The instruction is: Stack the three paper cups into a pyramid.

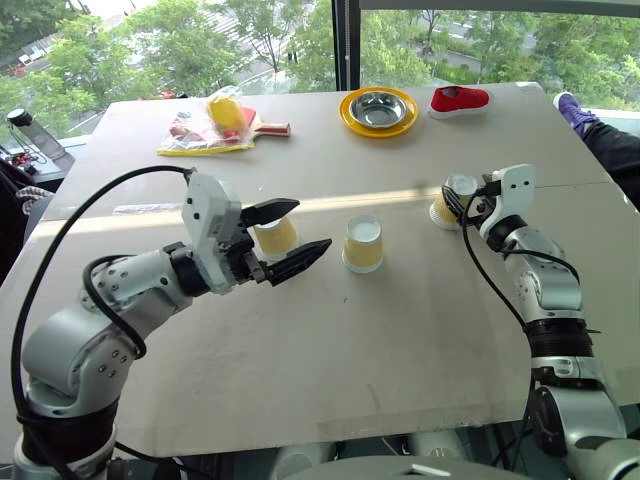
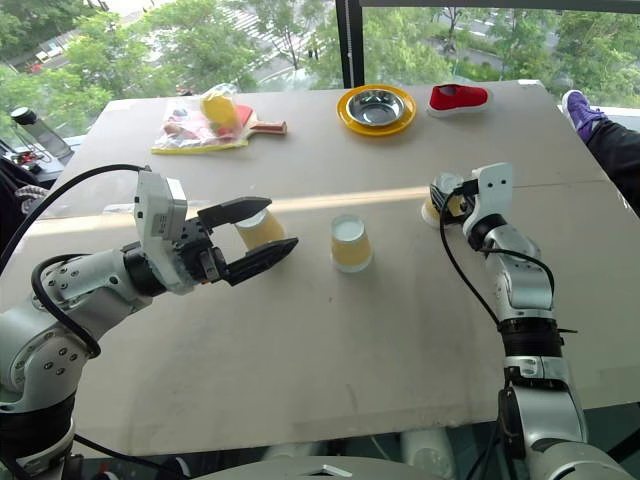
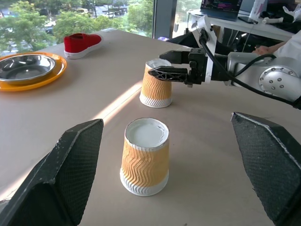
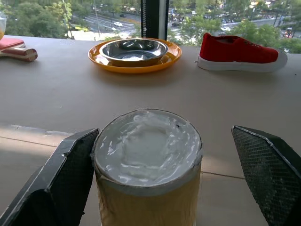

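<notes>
Beige table (image 1: 400, 330) runs wide and bare toward its near edge, leaving open room in front of the three paper cups, all upside down in a loose row. Left tool (image 1: 290, 240) hangs wide apart beside the left cup (image 1: 277, 236), not touching. Middle cup (image 1: 363, 244) stands free, gaps either side. Right tool (image 4: 155, 174) brackets the right cup (image 4: 146, 165), fingers spread and empty. Along the far edge lie a bagged paddle (image 1: 215, 125), yellow plate (image 1: 350, 115) with steel bowl (image 1: 378, 107), red shoe (image 1: 460, 100); trees beyond the window.

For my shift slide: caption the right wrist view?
Open right claw straddles an upside-down paper cup; steel bowl on yellow plate and red shoe behind.
</notes>
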Motion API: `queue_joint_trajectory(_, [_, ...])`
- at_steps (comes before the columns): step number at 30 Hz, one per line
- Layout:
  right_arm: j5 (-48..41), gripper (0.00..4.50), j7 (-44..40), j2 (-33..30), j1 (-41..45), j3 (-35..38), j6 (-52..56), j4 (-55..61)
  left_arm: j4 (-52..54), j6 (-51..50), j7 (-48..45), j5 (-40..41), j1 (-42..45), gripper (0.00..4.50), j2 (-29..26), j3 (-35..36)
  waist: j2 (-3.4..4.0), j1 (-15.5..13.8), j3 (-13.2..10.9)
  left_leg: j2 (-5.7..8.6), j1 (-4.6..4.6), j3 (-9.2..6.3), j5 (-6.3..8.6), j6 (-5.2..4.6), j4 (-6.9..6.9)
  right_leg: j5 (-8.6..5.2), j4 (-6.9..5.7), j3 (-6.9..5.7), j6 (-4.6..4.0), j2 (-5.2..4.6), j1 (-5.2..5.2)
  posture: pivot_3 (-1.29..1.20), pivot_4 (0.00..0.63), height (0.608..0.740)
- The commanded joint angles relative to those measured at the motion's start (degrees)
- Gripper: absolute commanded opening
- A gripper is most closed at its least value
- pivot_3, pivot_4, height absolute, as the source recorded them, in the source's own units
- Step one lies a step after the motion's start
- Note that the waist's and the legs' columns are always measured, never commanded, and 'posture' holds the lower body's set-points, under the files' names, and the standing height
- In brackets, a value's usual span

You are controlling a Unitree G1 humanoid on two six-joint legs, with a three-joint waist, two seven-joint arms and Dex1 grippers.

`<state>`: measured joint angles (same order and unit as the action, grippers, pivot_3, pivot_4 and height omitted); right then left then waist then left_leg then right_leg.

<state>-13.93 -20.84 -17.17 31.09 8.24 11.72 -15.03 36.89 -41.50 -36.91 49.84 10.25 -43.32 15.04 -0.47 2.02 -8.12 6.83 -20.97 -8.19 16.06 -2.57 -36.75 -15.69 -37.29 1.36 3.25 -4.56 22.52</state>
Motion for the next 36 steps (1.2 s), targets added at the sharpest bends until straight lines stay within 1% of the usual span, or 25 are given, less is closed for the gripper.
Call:
queue_joint_trajectory(1, [-1.21,4.19,-0.82,0.16,1.07,1.21,-1.53,-0.23,1.99,0.13,0.17,1.37,-0.18,4.5,-0.9,1.57,0.0,-0.01,0.0,0.0,0.0,0.0,0.0,0.0,0.0,0.0,-0.01,0.01,0.0,0.0,0.0,0.0,0.15,0.74])
queue_joint_trajectory(3, [-1.96,3.59,-1.5,0.35,0.68,1.38,-1.8,0.05,2.26,0.5,-0.95,1.18,-0.66,4.5,-1.46,1.69,0.0,-0.01,0.0,0.0,0.0,0.0,0.0,0.0,0.0,0.0,-0.02,0.0,0.0,0.0,0.02,0.0,0.15,0.74])
queue_joint_trajectory(4, [-2.32,3.2,-1.67,0.42,0.35,1.53,-1.76,0.33,2.44,0.79,-1.66,0.92,-1.07,4.5,-1.84,1.67,0.0,0.01,0.0,0.0,0.0,0.0,0.0,0.0,0.0,0.0,-0.04,0.01,0.0,0.0,0.03,0.0,0.15,0.74])
queue_joint_trajectory(5, [-2.65,2.66,-1.88,0.45,0.01,1.6,-1.61,0.69,2.61,1.14,-2.23,0.42,-1.55,4.5,-2.21,1.56,0.0,0.05,0.0,0.0,0.0,0.0,0.0,0.0,0.0,0.0,-0.05,0.03,0.0,0.0,0.03,0.0,0.15,0.74])
queue_joint_trajectory(6, [-2.75,2.28,-2.23,0.28,-0.41,1.4,-1.38,1.32,2.75,1.5,-2.63,-0.06,-2.02,4.5,-2.49,1.46,0.0,0.07,0.0,0.0,0.0,0.0,0.0,0.0,0.0,0.0,-0.05,0.04,0.0,0.01,0.03,0.0,0.15,0.74])
queue_joint_trajectory(7, [-2.81,2.0,-2.86,0.0,-0.98,0.92,-1.22,2.32,2.86,1.88,-2.95,-0.4,-2.56,4.5,-2.7,1.44,0.0,0.05,0.0,0.0,0.0,0.0,0.0,0.01,0.0,0.0,-0.05,0.04,0.0,0.01,0.04,0.0,0.15,0.74])
queue_joint_trajectory(9, [-2.87,2.0,-3.83,-0.46,-2.2,0.02,-0.76,4.55,3.01,2.53,-3.48,-0.83,-3.4,4.5,-3.01,1.46,0.0,0.02,0.0,0.0,0.0,0.0,0.01,0.01,0.0,0.0,-0.05,0.04,0.0,0.01,0.09,0.0,0.15,0.74])
queue_joint_trajectory(13, [-4.34,2.0,-6.87,-0.79,-6.58,-2.35,2.15,12.92,3.72,4.1,-4.97,-1.25,-5.92,4.5,-3.24,2.37,0.01,-0.01,0.0,0.0,0.0,0.0,0.01,0.01,0.0,0.0,-0.08,0.06,0.0,0.01,0.09,0.0,0.15,0.74])
queue_joint_trajectory(16, [-5.88,2.0,-8.95,-0.74,-11.27,-5.52,5.5,20.96,4.28,6.19,-6.27,-2.19,-10.72,4.5,-2.31,3.93,0.01,0.05,0.0,0.0,-0.01,0.01,0.02,0.02,0.02,0.0,-0.08,0.09,0.0,0.01,0.09,0.0,0.15,0.74])
queue_joint_trajectory(20, [-6.72,2.0,-10.04,-0.51,-14.74,-8.63,8.47,27.23,4.5,9.13,-7.61,-3.93,-15.28,4.5,-1.68,4.81,0.01,-0.1,0.0,0.0,0.02,0.0,0.06,0.08,0.05,0.0,-0.08,0.21,0.0,0.07,0.13,0.0,0.15,0.74])
queue_joint_trajectory(26, [-5.54,2.0,-8.86,0.97,-16.27,-11.57,9.34,29.64,4.14,11.43,-8.07,-5.87,-17.59,4.5,-1.77,4.88,-0.03,-1.23,0.02,0.0,0.09,0.0,0.07,0.09,0.01,0.0,-0.16,0.22,-0.01,0.09,0.15,0.0,0.15,0.74])
queue_joint_trajectory(30, [-5.22,2.0,-8.47,2.0,-16.36,-12.4,9.47,29.33,4.32,12.24,-8.5,-6.05,-18.53,4.5,-1.83,5.25,-0.03,-1.38,0.02,0.0,0.07,0.0,0.07,0.1,0.01,0.0,-0.15,0.23,-0.01,0.08,0.16,0.0,0.15,0.74])
queue_joint_trajectory(36, [-4.52,2.0,-9.05,1.48,-17.55,-13.2,9.11,29.56,3.96,13.18,-8.73,-6.53,-19.09,4.5,-1.78,5.01,-0.03,-1.36,0.02,0.0,0.08,0.0,0.08,0.11,0.02,0.0,-0.15,0.22,-0.01,0.09,0.16,0.0,0.15,0.74])
